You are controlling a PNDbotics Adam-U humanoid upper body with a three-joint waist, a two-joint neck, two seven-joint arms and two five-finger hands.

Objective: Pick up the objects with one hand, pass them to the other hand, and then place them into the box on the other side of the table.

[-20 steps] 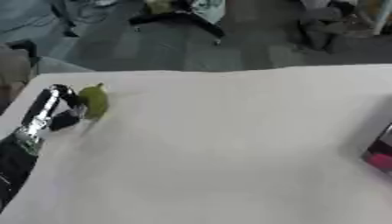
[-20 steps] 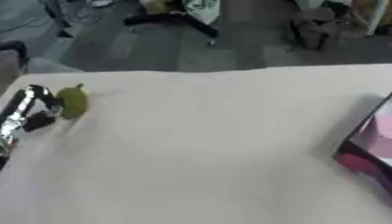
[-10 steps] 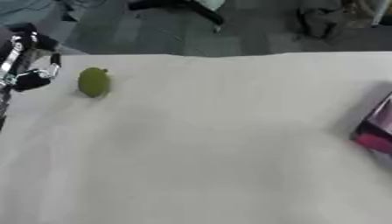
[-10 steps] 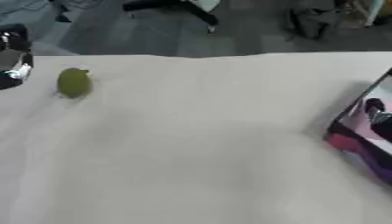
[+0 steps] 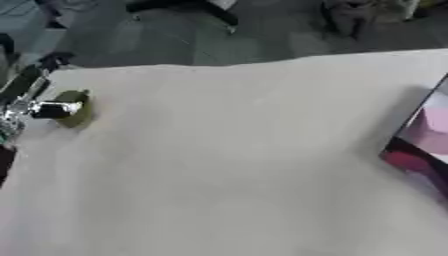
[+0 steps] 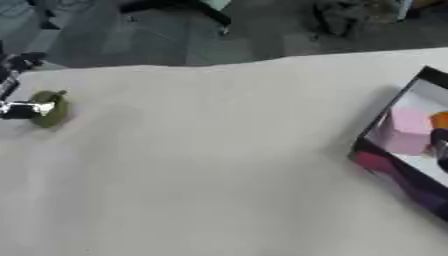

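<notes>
- The green fruit (image 5: 77, 107), small and pear-like in shape, lies on the pale tabletop (image 5: 236, 165) near its left edge.
- The left hand (image 5: 35, 102) comes in from the left side; one finger reaches across the fruit and touches it, and another finger points up toward the far edge.
- I cannot tell if the fingers are closed around the fruit or only rest against it.
- The box (image 6: 404, 150) stands at the right edge of the tabletop, well apart from the fruit; it has a dark rim and a magenta wall.
- Inside the box there is a pink block (image 6: 404, 131) and something orange (image 6: 439, 120) beside it.
- Part of the right hand shows at the box, at the right edge of the right eye view.
</notes>
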